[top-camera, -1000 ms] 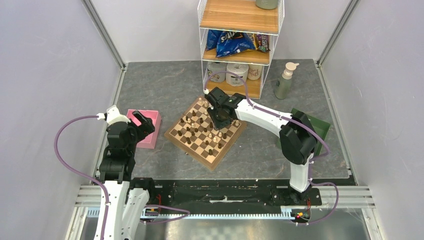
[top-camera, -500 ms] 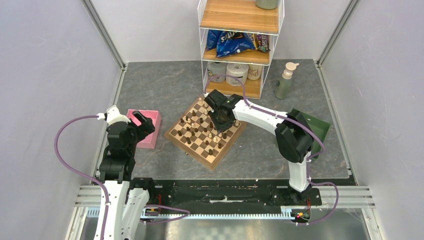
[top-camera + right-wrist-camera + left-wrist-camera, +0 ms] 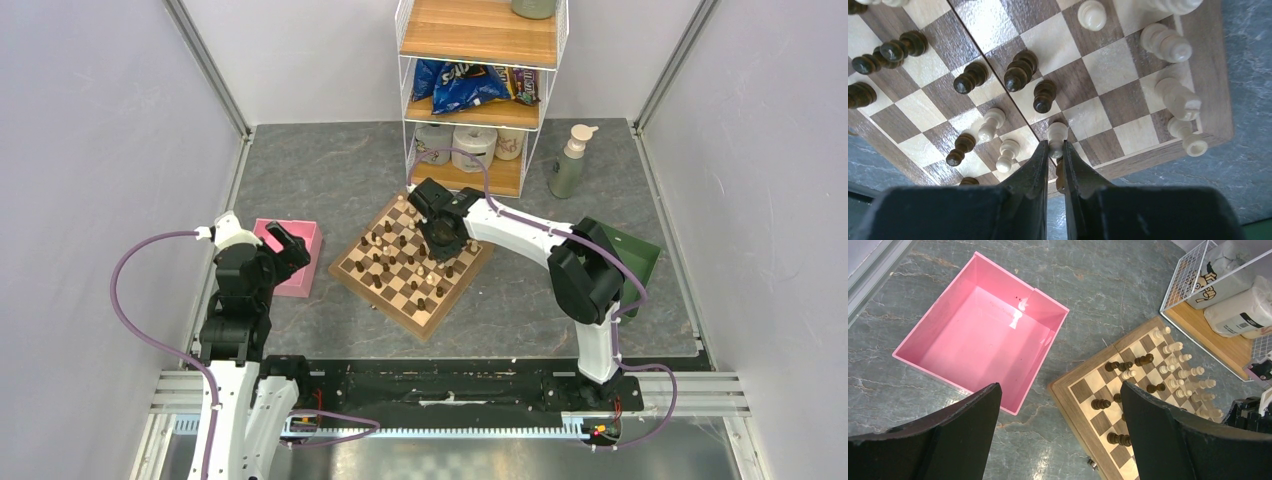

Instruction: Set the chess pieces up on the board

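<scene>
**Right arm has nudged left, a cream pawn in its grip**

Over the last second your right arm has drawn its elbow slightly toward the left of the overhead frame. Its wrist has hardly left the upper middle of the square checkered wooden chessboard (image 3: 1212,80). In the wrist view the right pincer (image 3: 1055,145) is pressed together on a small pale cream wooden pawn (image 3: 1057,131), low and centre in that frame, over the squares near the board's brown border. You cannot tell from here whether the pawn's base rests on a square or hangs just above one. I read the small shift as a fine correction toward the pawn, so the pick-up looks just made, with the placement still to come.

The set-up is far from done. Dark brown pieces (image 3: 1018,75) stand and lie mixed with cream ones across the middle squares, while several cream pieces (image 3: 1173,97) gather along the right edge of the wrist frame.

Your left pincer (image 3: 1059,389) is spread wide and carries nothing, parked above the near corner of the pink plastic box (image 3: 973,330) on the grey marbled worktop (image 3: 320,170). That box shows a bare floor with no pieces in it. The dark green tray (image 3: 640,258), at the right of the overhead frame, sits mostly behind the right arm, so its contents cannot be told.
</scene>
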`<state>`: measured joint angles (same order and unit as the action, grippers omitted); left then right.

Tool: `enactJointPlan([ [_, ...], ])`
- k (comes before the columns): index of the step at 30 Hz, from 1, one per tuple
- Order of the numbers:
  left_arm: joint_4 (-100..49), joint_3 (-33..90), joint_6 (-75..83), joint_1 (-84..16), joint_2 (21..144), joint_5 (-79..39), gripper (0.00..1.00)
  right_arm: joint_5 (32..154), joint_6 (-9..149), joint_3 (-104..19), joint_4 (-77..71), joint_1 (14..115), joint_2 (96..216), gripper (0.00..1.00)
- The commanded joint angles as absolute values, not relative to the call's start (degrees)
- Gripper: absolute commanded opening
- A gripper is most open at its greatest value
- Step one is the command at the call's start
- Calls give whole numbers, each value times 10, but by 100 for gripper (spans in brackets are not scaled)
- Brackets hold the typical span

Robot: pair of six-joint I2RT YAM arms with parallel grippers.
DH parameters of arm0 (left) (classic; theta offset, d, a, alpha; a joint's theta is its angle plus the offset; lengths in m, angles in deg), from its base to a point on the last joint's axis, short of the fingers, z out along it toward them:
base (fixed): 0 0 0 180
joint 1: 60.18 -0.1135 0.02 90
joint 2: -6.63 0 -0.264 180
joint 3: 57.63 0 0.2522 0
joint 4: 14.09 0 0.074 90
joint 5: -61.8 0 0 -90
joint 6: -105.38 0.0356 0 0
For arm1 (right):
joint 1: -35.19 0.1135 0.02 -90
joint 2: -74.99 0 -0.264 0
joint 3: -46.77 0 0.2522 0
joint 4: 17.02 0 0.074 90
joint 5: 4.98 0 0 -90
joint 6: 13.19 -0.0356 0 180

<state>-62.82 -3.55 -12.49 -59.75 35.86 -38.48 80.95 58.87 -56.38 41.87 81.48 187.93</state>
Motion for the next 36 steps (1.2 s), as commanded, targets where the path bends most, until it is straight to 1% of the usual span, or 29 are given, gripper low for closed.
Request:
enactJointPlan([
  [1,-605,-36,-142,-601,358,-380,96,769,595,-599,405,813,1871,16],
  [5,-605,-36,-142,-617,358,-380,96,766,589,-608,394,802,1879,16],
  [15,-605,-36,-143,-618,358,-380,96,776,576,-607,375,770,1890,16],
  [36,-603,-37,-143,-621,359,-378,96,768,575,-626,360,764,1920,18],
])
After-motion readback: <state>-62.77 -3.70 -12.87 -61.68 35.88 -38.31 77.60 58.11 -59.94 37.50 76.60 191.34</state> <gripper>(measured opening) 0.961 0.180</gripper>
